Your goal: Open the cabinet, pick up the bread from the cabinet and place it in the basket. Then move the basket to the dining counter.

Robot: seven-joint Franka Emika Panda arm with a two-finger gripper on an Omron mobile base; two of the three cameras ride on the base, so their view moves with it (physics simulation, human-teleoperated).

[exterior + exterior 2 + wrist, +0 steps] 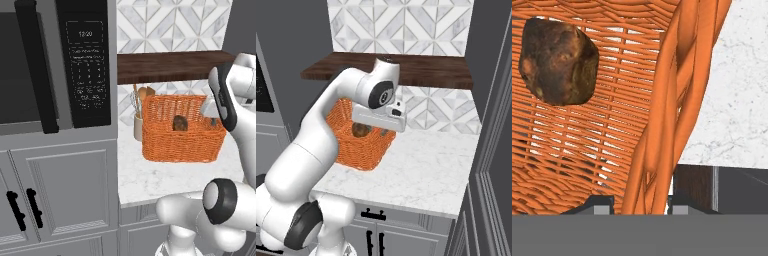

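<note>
Microwave panel (85, 65) display reads 12:00; keypad labels illegible

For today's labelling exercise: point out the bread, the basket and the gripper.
bread (558, 61): hand view, middle of its dark crust.
basket (181, 145): left base view, front woven wall.
gripper (638, 204): hand view, between the fingertips, astride the basket's rim.

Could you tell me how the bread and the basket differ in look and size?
The bread is a small, dark-brown, roundish lump; the basket is far larger, orange and rectangular. The bread is solid and crusty; the basket is woven, with see-through sides. The bread lies inside the basket, which stands on the marble counter.
</note>
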